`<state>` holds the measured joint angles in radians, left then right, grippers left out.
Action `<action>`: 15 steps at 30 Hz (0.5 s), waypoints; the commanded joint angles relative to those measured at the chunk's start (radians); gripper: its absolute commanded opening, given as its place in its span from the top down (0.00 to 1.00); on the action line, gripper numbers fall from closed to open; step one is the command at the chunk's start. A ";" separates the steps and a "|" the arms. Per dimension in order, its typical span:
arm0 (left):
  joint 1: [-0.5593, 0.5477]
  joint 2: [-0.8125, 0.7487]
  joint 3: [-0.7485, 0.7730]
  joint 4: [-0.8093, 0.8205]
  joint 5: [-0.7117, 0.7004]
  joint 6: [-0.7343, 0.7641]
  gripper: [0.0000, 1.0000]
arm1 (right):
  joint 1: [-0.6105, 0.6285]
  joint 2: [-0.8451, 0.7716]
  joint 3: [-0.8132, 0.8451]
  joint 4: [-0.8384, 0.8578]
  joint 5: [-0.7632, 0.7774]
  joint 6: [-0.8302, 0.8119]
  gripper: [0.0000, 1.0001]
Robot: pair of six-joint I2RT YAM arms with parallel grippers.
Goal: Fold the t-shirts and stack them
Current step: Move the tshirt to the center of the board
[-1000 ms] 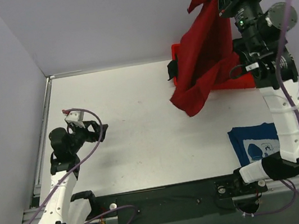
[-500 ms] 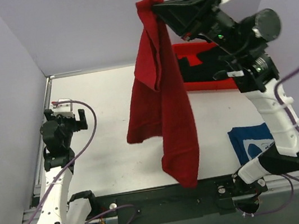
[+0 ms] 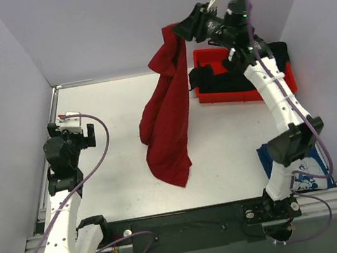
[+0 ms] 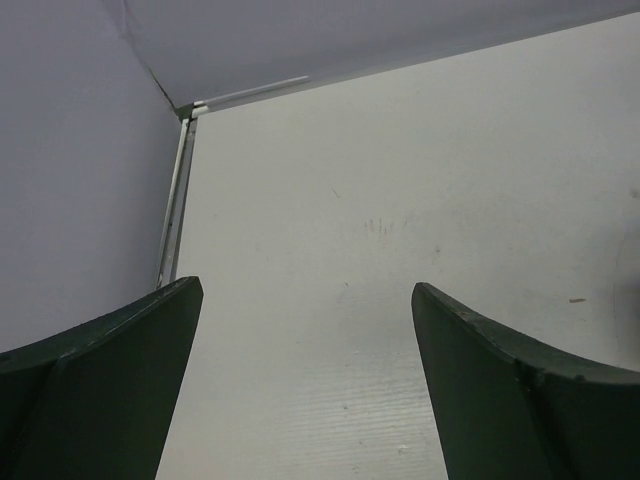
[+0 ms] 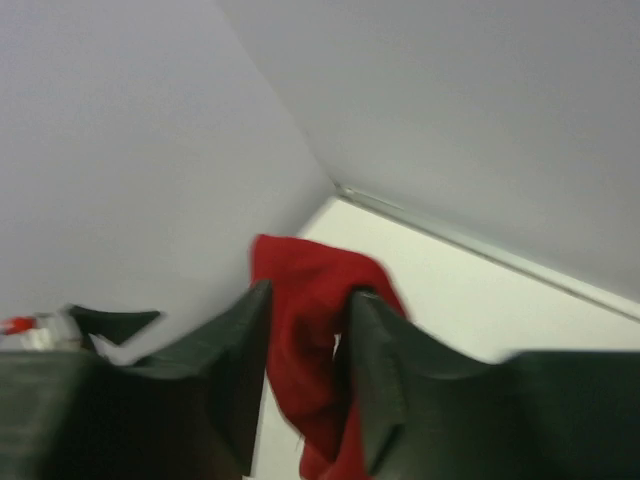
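My right gripper (image 3: 180,29) is opening on the dark red t-shirt (image 3: 167,117), high over the table's far middle. The shirt hangs in a long drape, its lower end near the table at the centre. In the right wrist view the red cloth (image 5: 310,345) is loose between my parting fingers (image 5: 395,370). The black t-shirt (image 3: 238,80) lies in the red tray (image 3: 210,96) at the back right. The blue t-shirt with white print (image 3: 290,168) lies folded at the near right, partly hidden by my right arm. My left gripper (image 3: 73,130) is open and empty at the left; the left wrist view (image 4: 305,300) shows only bare table.
A purple wall rises behind and at both sides. A metal rail (image 3: 49,145) runs along the table's left edge. The arm bases and cables sit at the near edge.
My right gripper has swung the red shirt from above the tray leftward, then down. The shirt's lower end now hangs over the table's centre. The left gripper drew back left.
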<state>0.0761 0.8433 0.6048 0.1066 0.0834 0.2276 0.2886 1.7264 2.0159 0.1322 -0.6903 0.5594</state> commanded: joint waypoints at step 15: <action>0.008 -0.039 -0.016 -0.050 -0.053 -0.085 0.03 | 0.449 0.090 -0.440 -0.540 0.394 -0.661 0.13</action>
<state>0.0761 0.8085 0.5995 0.0582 0.0822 0.2092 0.5907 1.9564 1.6920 -0.5148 -0.1604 0.0071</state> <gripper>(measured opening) 0.970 0.866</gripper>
